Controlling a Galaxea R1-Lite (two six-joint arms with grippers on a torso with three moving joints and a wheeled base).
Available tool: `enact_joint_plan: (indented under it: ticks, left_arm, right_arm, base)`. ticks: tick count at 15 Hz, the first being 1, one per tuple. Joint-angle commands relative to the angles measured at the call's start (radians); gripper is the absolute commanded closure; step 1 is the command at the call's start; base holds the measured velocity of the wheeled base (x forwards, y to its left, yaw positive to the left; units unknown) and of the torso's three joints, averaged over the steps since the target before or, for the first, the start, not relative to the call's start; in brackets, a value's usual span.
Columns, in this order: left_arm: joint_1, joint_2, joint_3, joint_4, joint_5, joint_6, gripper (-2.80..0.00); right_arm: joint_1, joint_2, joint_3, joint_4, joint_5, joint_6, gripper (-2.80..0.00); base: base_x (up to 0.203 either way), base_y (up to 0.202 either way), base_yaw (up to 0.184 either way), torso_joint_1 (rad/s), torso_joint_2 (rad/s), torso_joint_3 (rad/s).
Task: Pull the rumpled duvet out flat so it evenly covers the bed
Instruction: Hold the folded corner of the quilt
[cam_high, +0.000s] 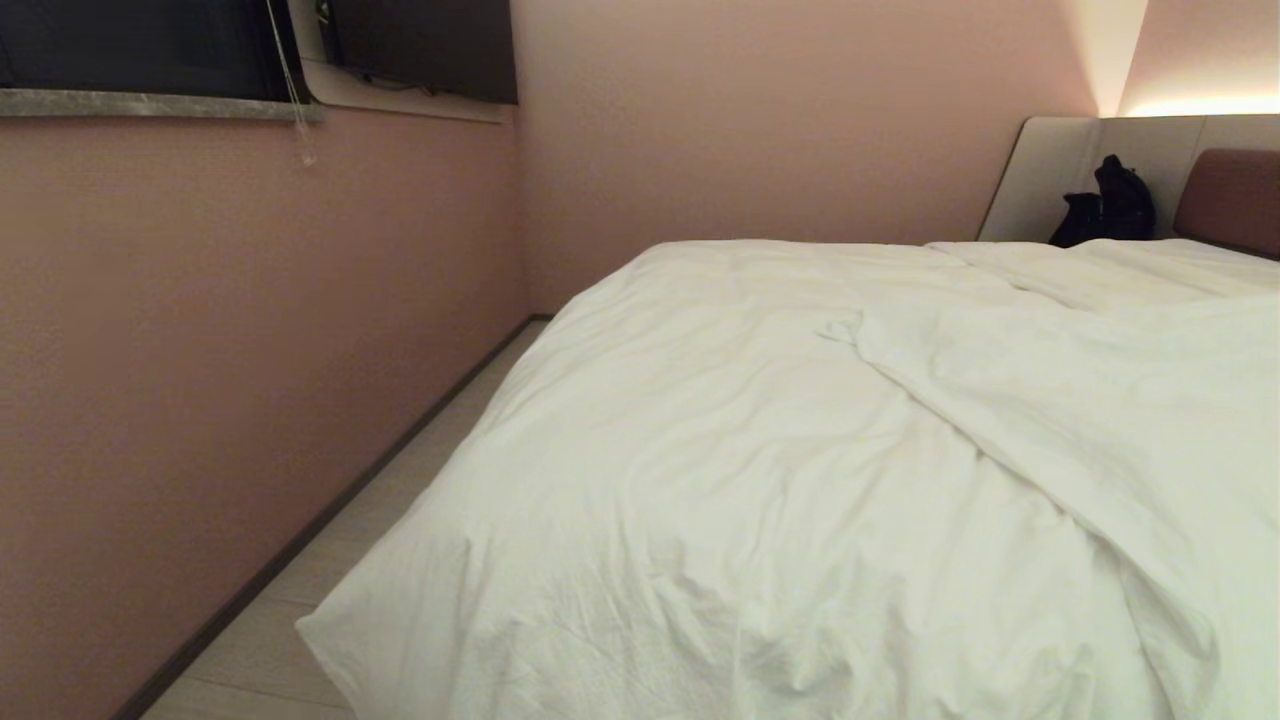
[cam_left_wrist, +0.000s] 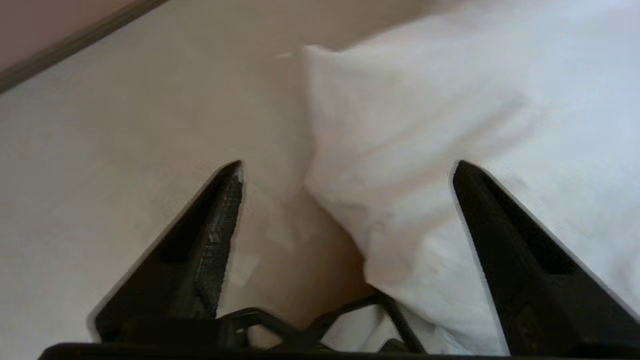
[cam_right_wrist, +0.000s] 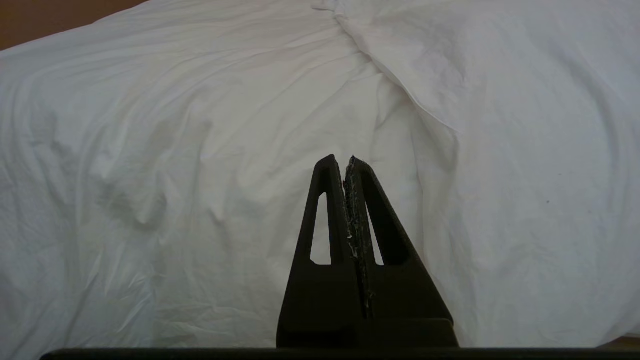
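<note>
The puffy white duvet (cam_high: 760, 480) lies creased over the bed (cam_high: 1228, 200), with a folded-over flap (cam_high: 1050, 400) running across its right half and its near left corner (cam_high: 330, 625) hanging over the floor. Neither arm shows in the head view. My left gripper (cam_left_wrist: 348, 165) stands open above that corner of the duvet (cam_left_wrist: 450, 125); the cloth lies between and below the spread fingers, held by neither. My right gripper (cam_right_wrist: 345, 160) is shut and empty, hovering over the duvet (cam_right_wrist: 175, 175) without touching it.
A pink wall (cam_high: 200, 350) runs close along the bed's left side, leaving a narrow strip of pale floor (cam_high: 270, 640). A black bag (cam_high: 1105, 205) sits at the head of the bed against the grey panel. A window ledge (cam_high: 150, 103) is up on the left.
</note>
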Motion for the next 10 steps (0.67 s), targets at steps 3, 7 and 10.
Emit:
enact_joint_plan:
  ticks: [3, 7, 10]
  left_arm:
    - [-0.103, -0.195, -0.052, 0.112, -0.102, -0.017, 0.0]
    - [-0.122, -0.247, -0.153, 0.172, -0.201, -0.102, 0.0]
    - [-0.122, -0.388, -0.249, 0.167, -0.266, -0.29, 0.0]
  right_arm:
    - [0.001, 0.0, 0.0, 0.0, 0.0, 0.0, 0.0]
    - [-0.001, 0.0, 0.0, 0.0, 0.0, 0.0, 0.0]
    - [-0.001, 0.0, 0.0, 0.0, 0.0, 0.0, 0.0]
  base:
    - [0.0, 0.0, 0.0, 0.0, 0.0, 0.0]
    - [0.0, 0.0, 0.0, 0.0, 0.0, 0.0]
    - [0.0, 0.0, 0.0, 0.0, 0.0, 0.0]
